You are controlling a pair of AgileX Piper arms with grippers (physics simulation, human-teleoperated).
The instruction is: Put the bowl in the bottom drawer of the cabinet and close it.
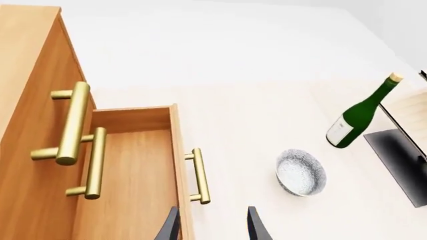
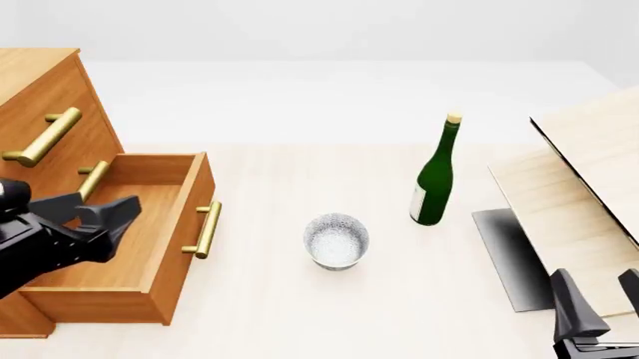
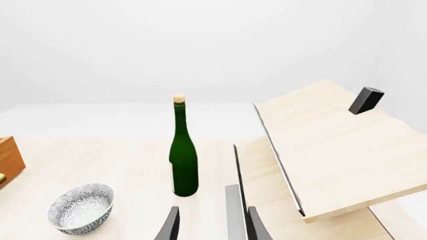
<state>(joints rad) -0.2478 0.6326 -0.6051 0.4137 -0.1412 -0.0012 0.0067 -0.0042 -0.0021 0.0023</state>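
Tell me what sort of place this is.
Likely a simulated tabletop test scene, not a real room: blank white surroundings, flat rendered surfaces, and a few props on a pale table: a cabinet, a bowl and a green bottle.

Bright even simulator light, soft faint shadows, sharp focus, no glare

In the front view, the cabinet (image 2: 40, 97) is cut off by the left edge, and the right gripper (image 2: 599, 307) by the lower right corner. Part of the bottom drawer (image 2: 150, 224) is hidden by the left gripper (image 2: 105, 224).
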